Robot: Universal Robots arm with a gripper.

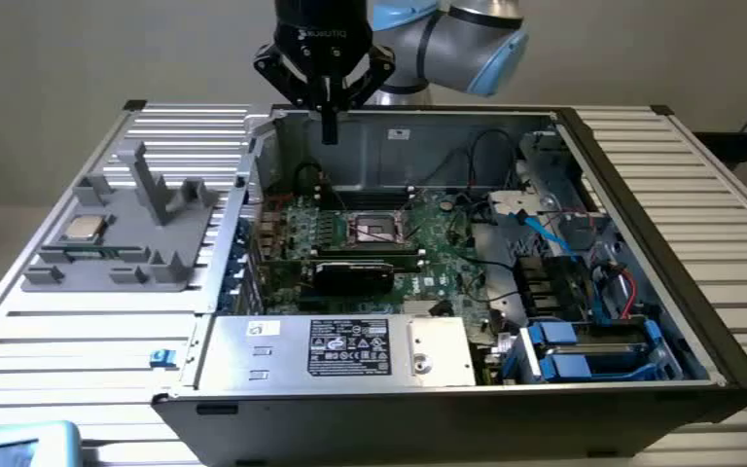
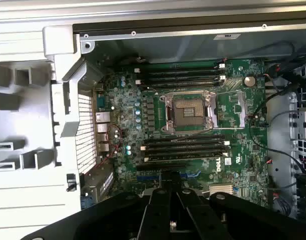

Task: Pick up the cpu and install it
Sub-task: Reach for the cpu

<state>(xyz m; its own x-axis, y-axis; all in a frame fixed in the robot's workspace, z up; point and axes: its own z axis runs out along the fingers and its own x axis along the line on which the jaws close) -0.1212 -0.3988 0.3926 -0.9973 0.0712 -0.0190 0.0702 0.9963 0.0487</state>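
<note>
On the grey fixture (image 1: 156, 257), the cpu (image 1: 83, 229)

White Dell logo (image 2: 219, 164) on mobo (image 2: 243, 150), by the RAM slots (image 2: 185, 149). PSU (image 1: 442, 352) has black label (image 1: 347, 347) w/ white print, too small to read.

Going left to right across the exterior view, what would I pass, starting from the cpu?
cpu → small blue clip → CPU socket on the motherboard → blue drive caddies
</note>
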